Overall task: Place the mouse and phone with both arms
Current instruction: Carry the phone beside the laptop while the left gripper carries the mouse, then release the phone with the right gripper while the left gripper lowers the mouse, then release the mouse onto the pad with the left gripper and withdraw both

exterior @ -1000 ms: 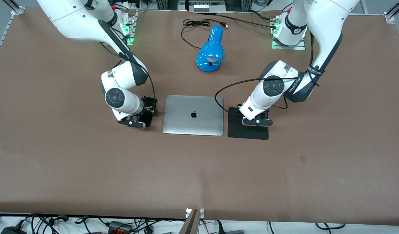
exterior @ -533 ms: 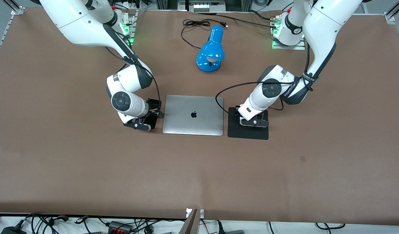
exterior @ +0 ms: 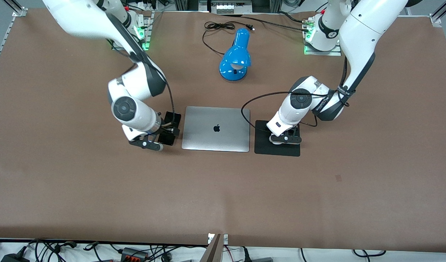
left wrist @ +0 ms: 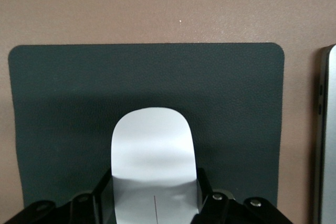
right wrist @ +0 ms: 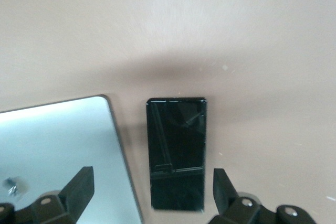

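The right tool (exterior: 161,140) hung wide open over the slim black glossy phone (right wrist: 176,153), lying flat on the table (exterior: 99,189) beside the silver laptop (exterior: 216,128). The left tool (exterior: 285,139) gripped the white oval mouse (left wrist: 153,166) on the black mouse pad (left wrist: 63,103).

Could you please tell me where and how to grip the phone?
Grip the phone across its long edges, near mid-length, from straight above: it lies flat on the table and is narrow. The right gripper hangs over it, jaws open wider than it. The laptop lies close beside one edge. The left gripper holds the mouse over the pad.
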`<state>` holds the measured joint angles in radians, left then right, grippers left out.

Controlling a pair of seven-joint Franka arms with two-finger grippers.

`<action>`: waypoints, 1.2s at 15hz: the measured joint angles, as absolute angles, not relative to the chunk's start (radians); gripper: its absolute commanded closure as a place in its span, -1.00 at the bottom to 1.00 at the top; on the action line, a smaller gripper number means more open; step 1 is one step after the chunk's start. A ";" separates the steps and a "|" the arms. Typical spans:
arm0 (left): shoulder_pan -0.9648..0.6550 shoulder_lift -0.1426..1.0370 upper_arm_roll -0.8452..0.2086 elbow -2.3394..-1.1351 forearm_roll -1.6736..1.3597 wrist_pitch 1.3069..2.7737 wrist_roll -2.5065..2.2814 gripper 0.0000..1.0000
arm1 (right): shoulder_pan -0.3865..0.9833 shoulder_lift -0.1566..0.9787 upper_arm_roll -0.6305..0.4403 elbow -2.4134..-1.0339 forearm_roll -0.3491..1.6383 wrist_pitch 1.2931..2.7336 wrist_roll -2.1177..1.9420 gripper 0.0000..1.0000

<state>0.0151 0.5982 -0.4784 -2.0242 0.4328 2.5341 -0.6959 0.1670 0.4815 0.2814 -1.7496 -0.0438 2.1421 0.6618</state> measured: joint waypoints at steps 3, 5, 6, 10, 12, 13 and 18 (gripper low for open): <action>0.015 0.598 -0.478 -2.024 0.441 2.534 -0.700 -1.00 | 0.137 0.427 0.270 -1.617 -0.046 1.954 0.583 -1.00; 0.016 0.598 -0.478 -2.022 0.442 2.535 -0.701 -1.00 | 0.106 0.423 0.268 -1.527 -0.083 1.857 0.514 -1.00; 0.016 0.598 -0.478 -2.021 0.442 2.535 -0.701 -1.00 | 0.092 0.424 0.267 -1.485 -0.107 1.815 0.484 -1.00; 0.022 0.591 -0.478 -2.004 0.450 2.535 -0.701 -1.00 | 0.059 0.415 0.257 -1.360 -0.128 1.719 0.428 -1.00; 0.026 0.560 -0.478 -1.982 0.454 2.505 -0.695 -1.00 | 0.049 0.385 0.223 -1.335 -0.128 1.704 0.390 -1.00; 0.028 0.534 -0.479 -1.963 0.455 2.442 -0.680 -1.00 | 0.047 0.368 0.193 -1.332 -0.128 1.698 0.353 -1.00; 0.029 0.417 -0.531 -1.759 0.456 1.895 -0.513 -1.00 | 0.069 0.305 -0.063 -1.331 -0.019 1.662 0.055 -1.00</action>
